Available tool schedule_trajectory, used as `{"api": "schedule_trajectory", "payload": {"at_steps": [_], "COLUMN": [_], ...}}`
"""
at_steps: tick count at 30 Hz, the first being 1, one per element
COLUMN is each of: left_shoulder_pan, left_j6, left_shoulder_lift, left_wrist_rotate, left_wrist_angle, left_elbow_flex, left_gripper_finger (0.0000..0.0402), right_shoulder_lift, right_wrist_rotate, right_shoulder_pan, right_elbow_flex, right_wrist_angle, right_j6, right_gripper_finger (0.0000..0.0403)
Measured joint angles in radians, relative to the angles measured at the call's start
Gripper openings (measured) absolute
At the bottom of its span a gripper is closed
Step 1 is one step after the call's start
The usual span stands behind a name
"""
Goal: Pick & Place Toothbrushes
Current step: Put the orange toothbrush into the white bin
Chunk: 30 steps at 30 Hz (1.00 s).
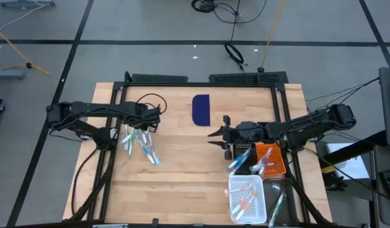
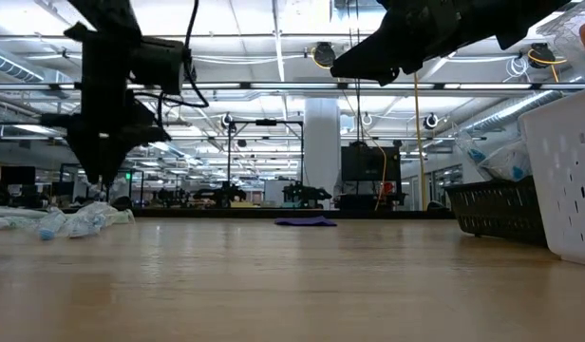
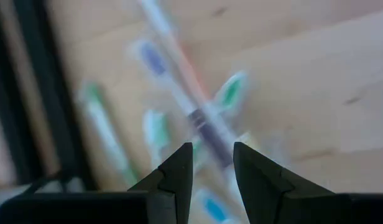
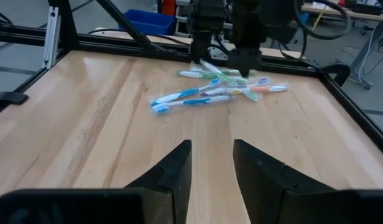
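On the wooden desk (image 1: 182, 171), a loose pile of wrapped toothbrushes (image 1: 139, 143) lies near the left edge, mostly light blue and white with some green and one orange handle among them. The left gripper (image 1: 152, 124) hangs just above the far end of this pile, its fingers (image 3: 179, 171) parted by a narrow gap and holding nothing, with the blurred brushes directly below them. The right gripper (image 1: 214, 138) is poised over the middle of the desk, well apart from the pile, its fingers (image 4: 173, 165) partly open and empty, facing the brushes across the bare wood. Beside the right arm sit an orange basket (image 1: 274, 166) and a white perforated basket (image 1: 245, 199), each holding a few toothbrushes. A dark blue flat rectangle (image 1: 201, 109) lies near the far edge.
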Motion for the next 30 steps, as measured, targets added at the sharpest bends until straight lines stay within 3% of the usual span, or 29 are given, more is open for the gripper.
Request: {"api": "schedule_trajectory", "payload": {"at_steps": [14, 23, 26, 30], "left_shoulder_pan": [0.090, 0.141, 0.144, 0.144], "left_j6": [0.021, -0.001, 0.011, 0.037], "left_shoulder_lift": [-0.018, -0.018, -0.018, -0.022], "left_wrist_rotate": [0.056, 0.073, 0.080, 0.083], "left_wrist_angle": [0.277, 0.333, 0.335, 0.374], "left_elbow_flex": [-0.156, -0.221, -0.223, -0.224], "left_gripper_finger": [0.0117, 0.0116, 0.0095, 0.0024], "right_shoulder_lift": [0.000, 0.000, 0.000, 0.000], "right_wrist_rotate": [0.001, 0.001, 0.001, 0.001], "right_shoulder_pan": [0.000, 0.000, 0.000, 0.000], "right_elbow_flex": [-0.073, -0.092, -0.092, -0.092], "right_wrist_angle": [0.113, 0.163, 0.163, 0.163], "right_j6": [0.000, 0.000, 0.000, 0.000], "right_gripper_finger": [0.0109, 0.0109, 0.0109, 0.0109]}}
